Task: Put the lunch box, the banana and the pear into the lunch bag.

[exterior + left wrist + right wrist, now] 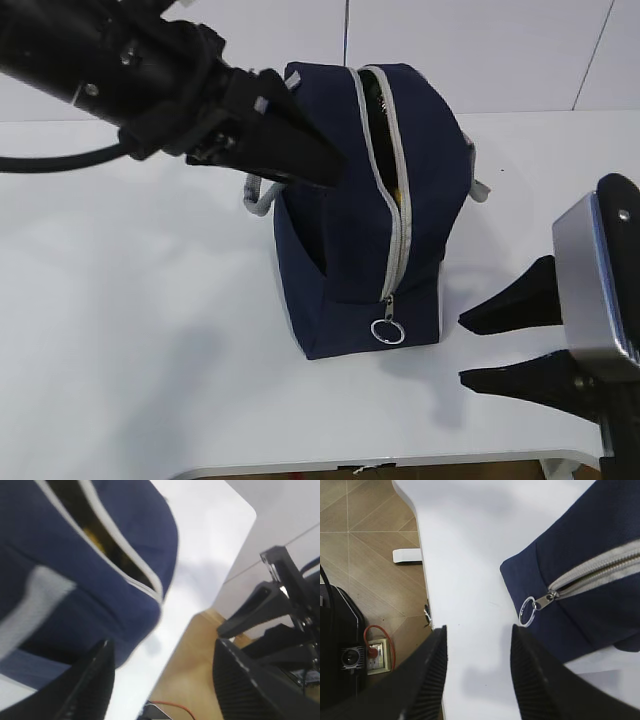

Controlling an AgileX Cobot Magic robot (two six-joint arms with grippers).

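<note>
The navy lunch bag [360, 230] stands on the white table with its grey zipper partly open along the top; the ring pull [387, 331] hangs low on the front. A bit of yellow [397, 190] shows through the slit, also in the left wrist view [94, 536]; I cannot tell whether it is the banana or the pear. The lunch box is hidden. My left gripper [325, 165] is open and empty, hovering at the bag's upper left side. My right gripper [470, 348] is open and empty, low to the right of the bag, near the ring pull [527, 611].
The white table [130, 330] carries only the bag. Its front edge [400, 465] is close below the right gripper. Wood floor and a power strip [370, 655] lie beyond the edge. A grey webbing handle [258, 200] hangs at the bag's left side.
</note>
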